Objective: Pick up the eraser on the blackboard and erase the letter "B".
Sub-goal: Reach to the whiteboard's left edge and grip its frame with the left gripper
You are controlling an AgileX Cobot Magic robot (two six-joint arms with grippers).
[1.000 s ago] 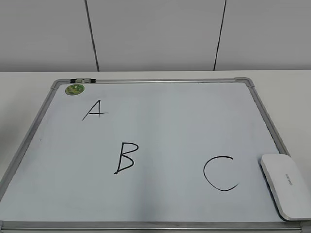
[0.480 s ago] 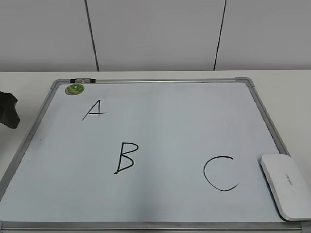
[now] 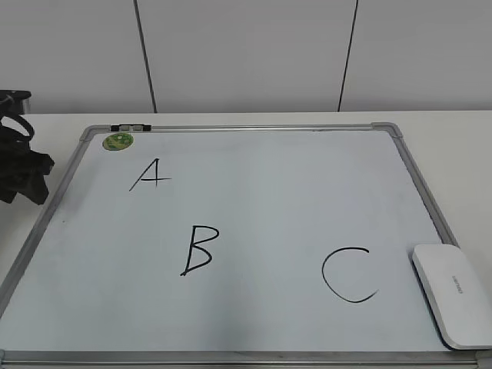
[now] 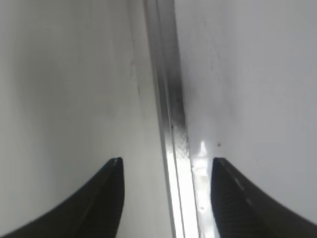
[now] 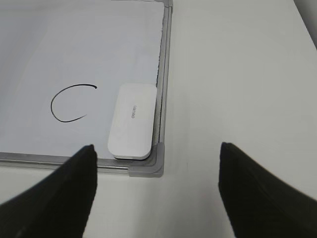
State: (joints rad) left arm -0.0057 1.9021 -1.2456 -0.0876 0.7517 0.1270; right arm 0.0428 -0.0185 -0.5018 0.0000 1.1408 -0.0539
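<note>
The blackboard [image 3: 292, 192] lies flat on the table with a black "A", the letter "B" [image 3: 198, 250] in its middle left, and a "C". The white eraser [image 3: 453, 296] lies on the board's near right corner, beside the "C". In the right wrist view the eraser [image 5: 132, 120] sits ahead of my right gripper [image 5: 156, 145], which is open, empty and hovering over the table just off the corner. My left gripper [image 3: 23, 173] is at the board's left edge. In the left wrist view it [image 4: 166, 163] is open and empty, straddling the silver frame [image 4: 166, 99].
A round green magnet [image 3: 118, 141] and a small black clip [image 3: 131, 127] sit at the board's far left corner. The "A" [image 3: 150, 174] and "C" [image 3: 348, 274] flank the "B". White table [image 5: 237, 74] surrounds the board; a grey corner piece [image 5: 148, 167] is near the eraser.
My left arm has come into the exterior view at the left edge and moved further in. The eraser and board have not moved.
</note>
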